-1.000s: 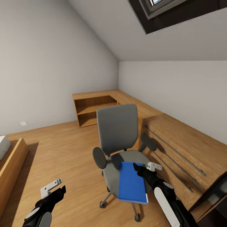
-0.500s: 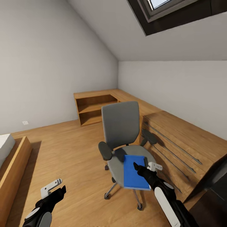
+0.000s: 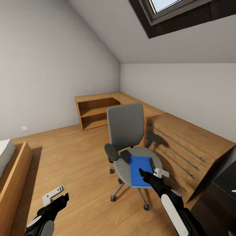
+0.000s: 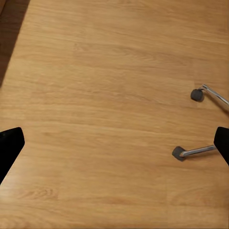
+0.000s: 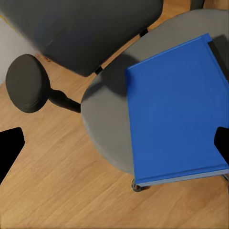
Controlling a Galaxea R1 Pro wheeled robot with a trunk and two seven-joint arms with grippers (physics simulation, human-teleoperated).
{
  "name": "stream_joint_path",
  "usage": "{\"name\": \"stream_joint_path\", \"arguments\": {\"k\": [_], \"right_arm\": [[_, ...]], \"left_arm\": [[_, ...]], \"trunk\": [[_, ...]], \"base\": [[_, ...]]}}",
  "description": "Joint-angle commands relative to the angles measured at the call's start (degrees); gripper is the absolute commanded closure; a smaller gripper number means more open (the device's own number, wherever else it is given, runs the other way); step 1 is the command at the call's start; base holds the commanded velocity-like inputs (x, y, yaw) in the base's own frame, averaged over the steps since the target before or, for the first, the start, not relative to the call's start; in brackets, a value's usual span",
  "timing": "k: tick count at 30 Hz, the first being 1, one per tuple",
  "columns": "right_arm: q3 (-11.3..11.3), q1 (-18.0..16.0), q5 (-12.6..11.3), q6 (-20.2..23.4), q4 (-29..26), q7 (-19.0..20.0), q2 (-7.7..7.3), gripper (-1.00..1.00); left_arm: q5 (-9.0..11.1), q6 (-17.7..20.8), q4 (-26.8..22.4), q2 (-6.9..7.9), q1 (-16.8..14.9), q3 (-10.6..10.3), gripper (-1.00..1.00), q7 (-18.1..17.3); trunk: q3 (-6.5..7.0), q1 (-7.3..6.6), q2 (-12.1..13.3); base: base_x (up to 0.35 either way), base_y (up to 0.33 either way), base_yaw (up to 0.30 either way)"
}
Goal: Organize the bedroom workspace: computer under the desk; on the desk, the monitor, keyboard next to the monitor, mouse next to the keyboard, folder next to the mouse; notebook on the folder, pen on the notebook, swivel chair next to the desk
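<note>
The swivel chair (image 3: 126, 127), grey with black armrests and a chrome base, stands in the middle of the head view beside a wooden dresser. The blue folder (image 3: 140, 171) lies flat on its seat (image 3: 123, 167). A narrow dark strip (image 3: 151, 163) lies along the folder's right side; I cannot tell what it is. My right gripper (image 3: 150, 173) hovers open over the folder's near edge, apart from it. In the right wrist view the folder (image 5: 174, 114) spreads between the open right gripper (image 5: 114, 145). My left gripper (image 3: 60, 196) hangs open over bare floor, left of the chair.
A light wooden dresser (image 3: 186, 144) with long rail handles runs along the right wall to a corner shelf unit (image 3: 96, 113). A dark desk corner (image 3: 224, 196) fills the lower right. The bed frame (image 3: 14, 173) stands at left. Chair casters (image 4: 179, 152) rest on the floor near my left gripper (image 4: 114, 145).
The whole view has shifted: the chair and folder now look smaller and farther off, and more of the dark desk corner shows at lower right. Both grippers keep their pose.
</note>
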Motion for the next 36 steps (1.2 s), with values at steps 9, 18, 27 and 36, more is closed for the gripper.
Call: {"name": "stream_joint_path", "arguments": {"k": [9,18,27,36], "right_arm": [[-3.61,-0.05,-1.38,0.01,2.01,1.05,-1.11,-1.00],[-15.02,-0.04,-3.73,0.46,7.95,12.44,-1.34,-1.00],[-28.64,-0.05,-4.11,4.20,13.64,26.77,-1.35,-1.00],[-34.01,-0.06,-7.32,11.65,18.06,34.05,-2.74,-1.00]], "left_arm": [[0.60,0.15,-0.10,-0.13,-0.01,-0.35,-1.00,0.37],[0.60,0.15,-0.10,-0.13,-0.01,-0.34,-1.00,0.37],[0.62,0.15,-0.10,-0.16,-0.01,-0.31,-1.00,0.37],[0.60,0.15,-0.10,-0.13,-0.01,-0.26,-1.00,0.37]], "trunk": [[-1.66,1.98,-3.64],[-3.28,3.95,-7.25],[-4.89,5.93,-10.86],[-6.51,7.91,-14.47]], "base": [[-0.001,0.001,0.000],[0.000,0.000,0.000],[0.000,0.000,0.000],[0.000,0.000,0.000]]}}
